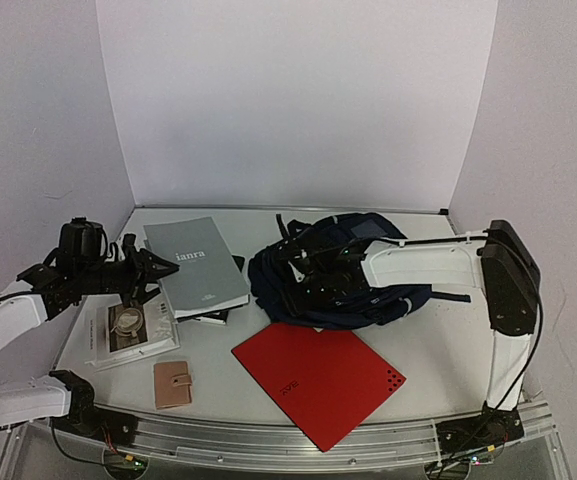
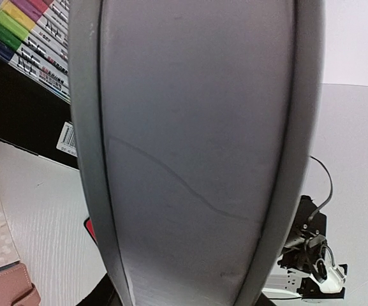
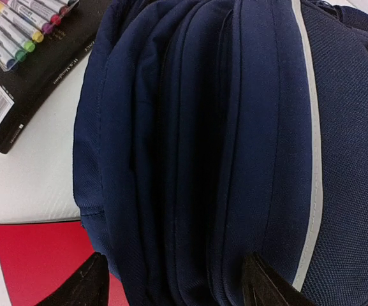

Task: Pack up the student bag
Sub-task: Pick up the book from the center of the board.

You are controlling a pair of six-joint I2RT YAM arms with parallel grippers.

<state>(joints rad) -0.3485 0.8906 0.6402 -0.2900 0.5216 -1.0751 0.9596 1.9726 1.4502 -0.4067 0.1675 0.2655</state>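
Holding, left gripper (image 1: 153,268): clamped on the left edge of a grey book (image 1: 196,265), which sits tilted above the table (image 1: 438,330).
Grey book: flat, rectangular, matte cover with pale lettering; in the left wrist view its smooth face fills the middle of the frame, marked by 1 thin curved scratch.
Right gripper (image 3: 180,290): on top of the student bag (image 1: 333,275), its 2 dark fingers (image 3: 85,287) apart and astride the fabric ridges; whether they pinch the cloth cannot be told.
Student bag: lying slumped at the centre-right of the table, behind the red folder (image 1: 318,380); dark navy woven fabric in soft parallel folds, with 1 light-grey stripe running along a seam.
Red folder: thin, flat, matte, square-cornered, with small holes near 1 edge.
Marker box (image 3: 24,57): black, flat, with a row of bright coloured pens and a barcode label, beside the bag.
Wallet (image 1: 173,384): small, pinkish-tan, leather-like, with a snap tab.
Booklet (image 1: 128,328): white, glossy, at the left edge.
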